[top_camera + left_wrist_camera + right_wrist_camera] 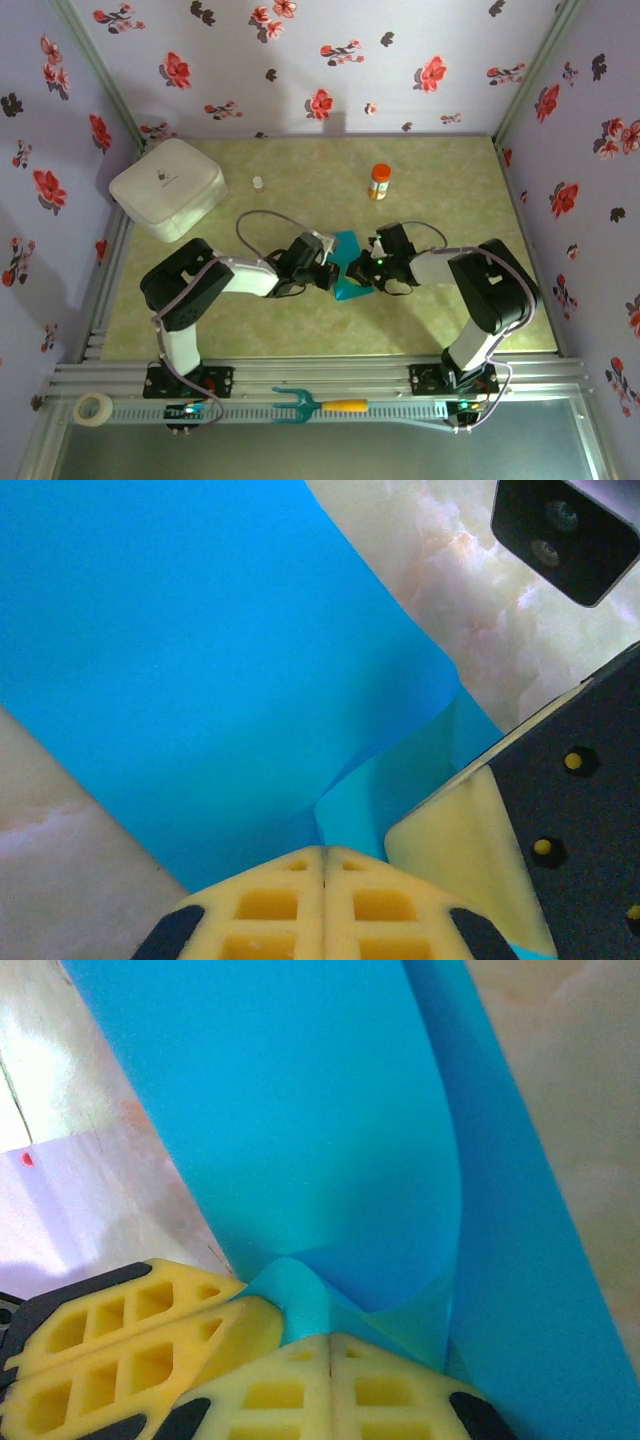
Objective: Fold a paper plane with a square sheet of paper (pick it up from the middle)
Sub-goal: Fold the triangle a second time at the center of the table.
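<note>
The square sheet of paper [349,262], plain teal-blue, lies mid-table between my two grippers, bent with one flap raised. My left gripper [329,274] comes in from the left. In the left wrist view its jaws [323,852] are shut, and a crease of the sheet [200,660] runs into their tips. My right gripper [357,270] meets it from the right. Its jaws [330,1338] are shut on a small raised ridge of the sheet [320,1130]. The left gripper's fingers [130,1335] almost touch it. The paper plane is not yet folded.
A white rounded box [166,188] sits at the back left. A small white vial [258,183] and an orange bottle [380,182] stand behind the paper. On the front rail lie a teal pronged tool with a yellow handle [318,406] and a tape roll [93,408].
</note>
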Available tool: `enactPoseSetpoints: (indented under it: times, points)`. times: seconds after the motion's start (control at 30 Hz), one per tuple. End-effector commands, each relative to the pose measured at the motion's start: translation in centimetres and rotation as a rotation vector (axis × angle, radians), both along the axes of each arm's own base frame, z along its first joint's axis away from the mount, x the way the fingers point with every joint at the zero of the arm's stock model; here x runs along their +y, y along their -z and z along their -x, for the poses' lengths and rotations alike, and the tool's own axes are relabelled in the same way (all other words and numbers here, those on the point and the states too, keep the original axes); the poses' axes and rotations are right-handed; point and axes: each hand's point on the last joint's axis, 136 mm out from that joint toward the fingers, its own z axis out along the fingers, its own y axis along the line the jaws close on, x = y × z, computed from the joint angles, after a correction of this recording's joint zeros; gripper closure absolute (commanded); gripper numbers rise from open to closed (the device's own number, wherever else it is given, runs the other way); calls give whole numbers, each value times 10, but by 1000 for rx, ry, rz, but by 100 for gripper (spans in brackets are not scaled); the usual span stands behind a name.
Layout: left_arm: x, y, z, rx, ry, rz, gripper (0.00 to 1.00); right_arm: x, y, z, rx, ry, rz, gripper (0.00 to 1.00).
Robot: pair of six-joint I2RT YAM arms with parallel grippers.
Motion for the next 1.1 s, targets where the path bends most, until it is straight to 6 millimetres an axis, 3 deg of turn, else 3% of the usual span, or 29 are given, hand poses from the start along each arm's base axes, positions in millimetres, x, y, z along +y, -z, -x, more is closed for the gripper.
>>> enactPoseSetpoints:
  times: [0.0,0.1,0.2,0.57,0.63,0.8,0.9,1.07]
  points:
    - [16,30,10,71,8,-102,100,-5,-10,-7,-9,20,18,98]
    - [16,29,10,70,10,-102,100,-7,-25,-17,-45,16,25,97]
    - [16,29,10,70,10,-102,100,-14,-24,-25,-51,20,46,97]
    - [16,29,11,68,12,-103,100,-45,27,-15,57,88,163,98]
    - [16,28,11,68,12,-104,100,-45,24,-17,58,94,147,98]
    - [17,29,11,69,13,-106,100,-36,-13,-35,-21,86,69,97]
    - [17,30,11,68,15,-107,100,-33,-25,-44,-47,78,37,97]
    - [16,28,11,67,13,-104,100,-41,-3,-43,-6,91,87,98]
